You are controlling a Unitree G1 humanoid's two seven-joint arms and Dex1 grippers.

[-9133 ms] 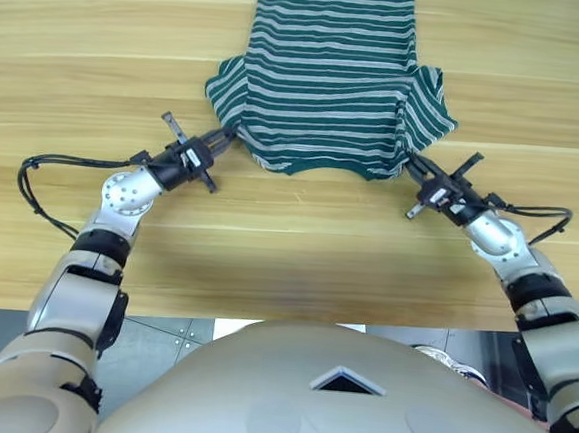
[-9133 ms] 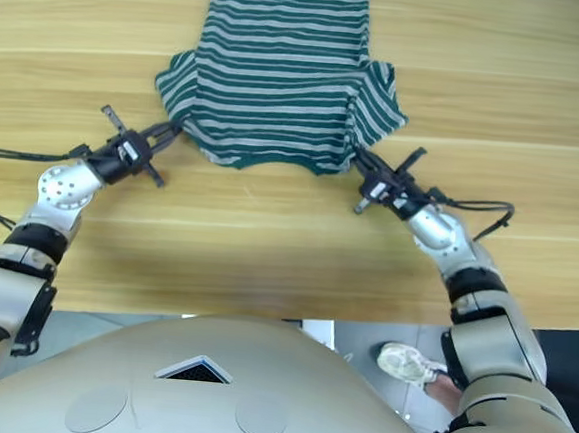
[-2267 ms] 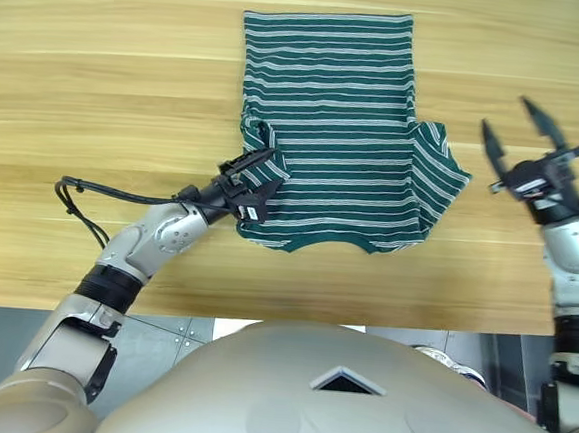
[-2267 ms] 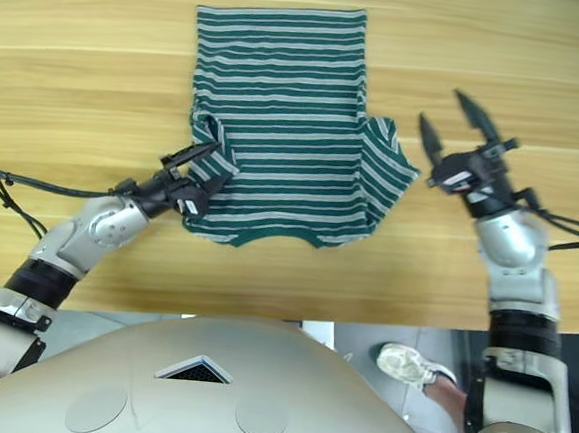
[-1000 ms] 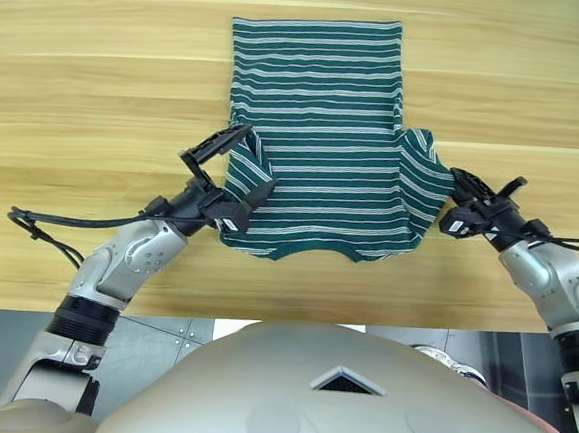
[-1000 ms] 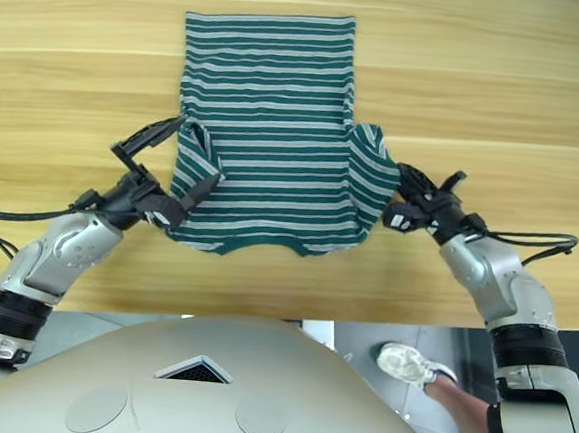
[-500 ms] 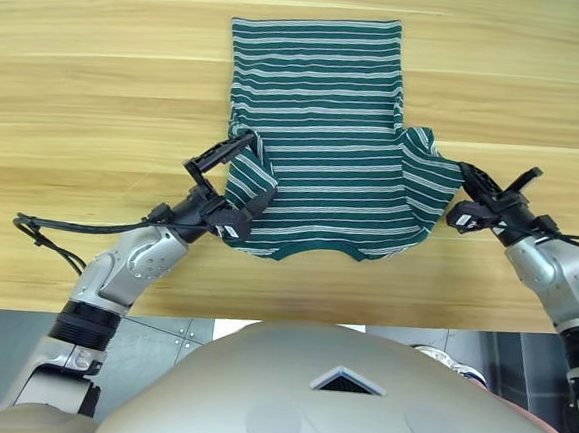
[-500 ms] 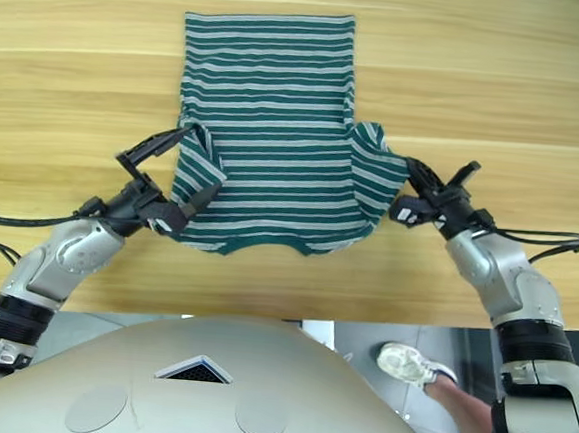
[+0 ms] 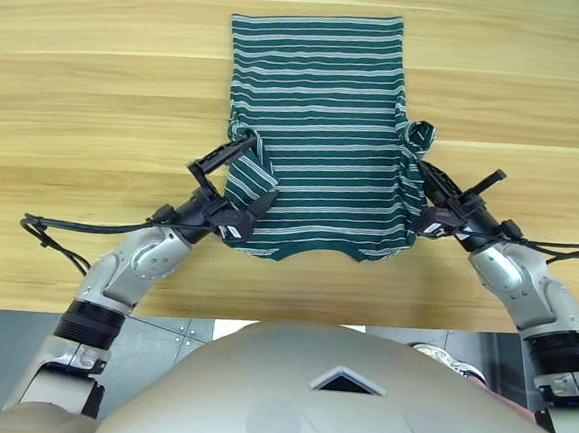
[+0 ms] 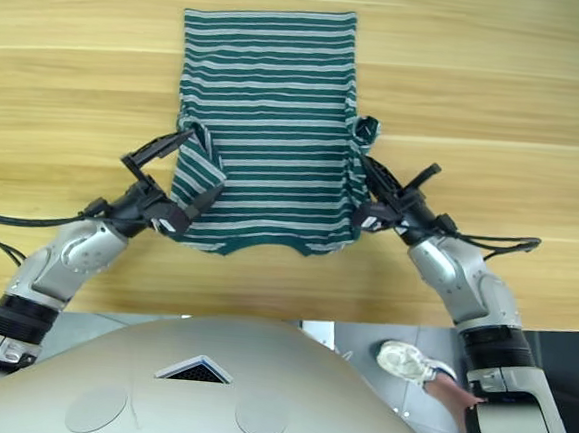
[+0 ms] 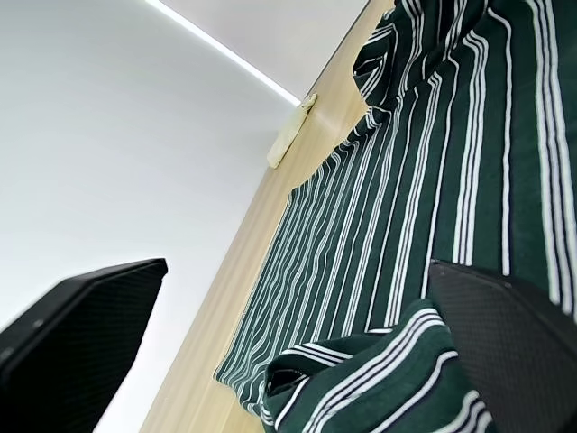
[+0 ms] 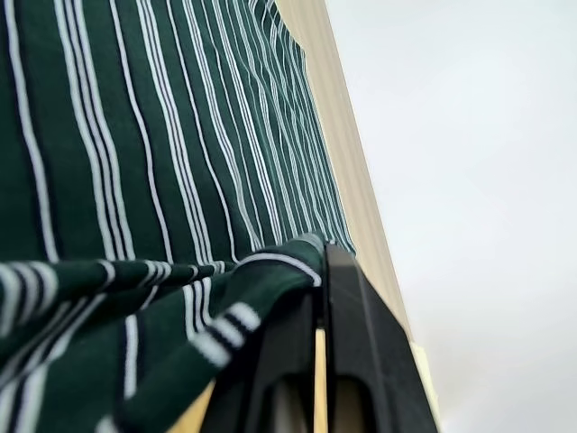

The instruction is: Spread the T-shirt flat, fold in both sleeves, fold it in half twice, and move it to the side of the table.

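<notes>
A green striped T-shirt (image 9: pixel 319 98) lies flat mid-bench (image 9: pixel 99 81), collar near. Its left sleeve (image 10: pixel 201 171) is folded in, and the left tool (image 9: pixel 256 171) gapes wide around it. The right tool (image 9: pixel 421 175) pinches the bunched right sleeve (image 9: pixel 417 136).

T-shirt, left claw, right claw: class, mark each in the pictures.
T-shirt (image 9: pixel 320 89), left eye view, mid body.
Left claw (image 9: pixel 262 168), left eye view, midway between fingertips.
Right claw (image 9: pixel 421 177), left eye view, midway between fingertips.
</notes>
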